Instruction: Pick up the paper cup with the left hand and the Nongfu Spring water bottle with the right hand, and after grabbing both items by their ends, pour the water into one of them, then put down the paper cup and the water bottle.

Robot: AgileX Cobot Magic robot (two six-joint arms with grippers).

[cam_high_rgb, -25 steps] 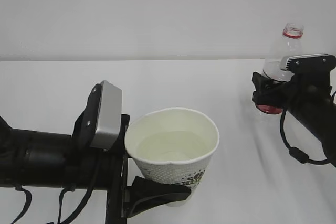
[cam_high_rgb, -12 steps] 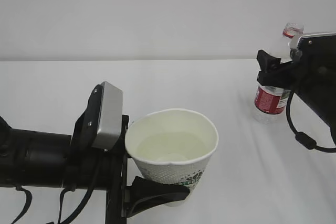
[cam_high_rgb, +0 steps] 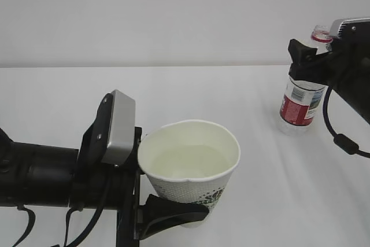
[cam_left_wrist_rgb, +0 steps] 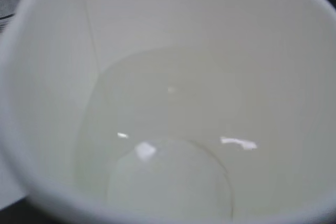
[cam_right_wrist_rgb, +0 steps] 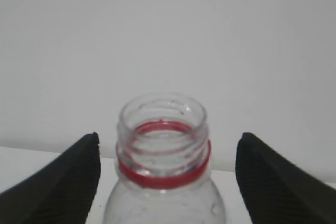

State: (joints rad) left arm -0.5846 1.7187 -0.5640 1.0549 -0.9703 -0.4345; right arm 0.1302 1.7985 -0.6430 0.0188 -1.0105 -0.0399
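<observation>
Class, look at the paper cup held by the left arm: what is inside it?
The cup holds a shallow pool of clear water, and its round bottom shows through. Nothing else is visible inside. The near inner wall is hidden in the exterior view.

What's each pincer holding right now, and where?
Left pincer grips the paper cup near its base. Right pincer is open, holding nothing.

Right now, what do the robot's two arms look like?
Both arms are black. The left arm is a thick dark tube with thin black cables hanging under it and a flat grey metal rectangular plate near its wrist. The right arm also has a grey plate on top and a looping black cable. The right arm's jaws are black, wedge-shaped and finely ridged.
</observation>
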